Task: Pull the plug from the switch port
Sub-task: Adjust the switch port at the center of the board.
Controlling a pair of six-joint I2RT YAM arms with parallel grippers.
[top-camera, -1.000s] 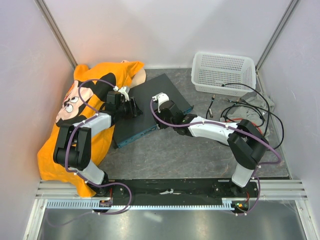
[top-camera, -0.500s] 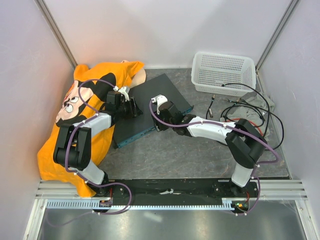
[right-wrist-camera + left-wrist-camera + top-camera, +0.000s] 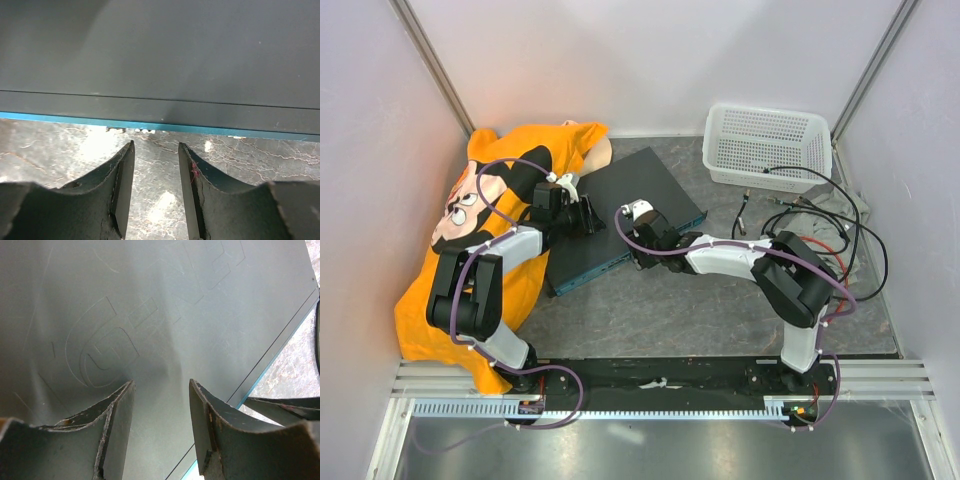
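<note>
The switch [image 3: 620,205] lies flat and slanted on the table, dark blue-grey on top with a teal front face [image 3: 595,268]. My left gripper [image 3: 586,216] is open and empty, low over the left part of the switch's top; in the left wrist view [image 3: 161,382] the embossed top [image 3: 150,300] fills the frame. My right gripper [image 3: 638,252] is open and empty over the table just in front of the teal front edge [image 3: 160,126]; in the right wrist view [image 3: 156,144] nothing is between the fingers. I cannot make out a plug at the switch.
An orange printed shirt [image 3: 470,210] lies at the left, partly under the left arm. A white mesh basket [image 3: 767,145] stands at the back right. Loose black cables [image 3: 810,215] lie on the table at the right.
My right gripper has come down just in front of the switch's front edge, and the right arm has folded in. The left arm has not moved.
</note>
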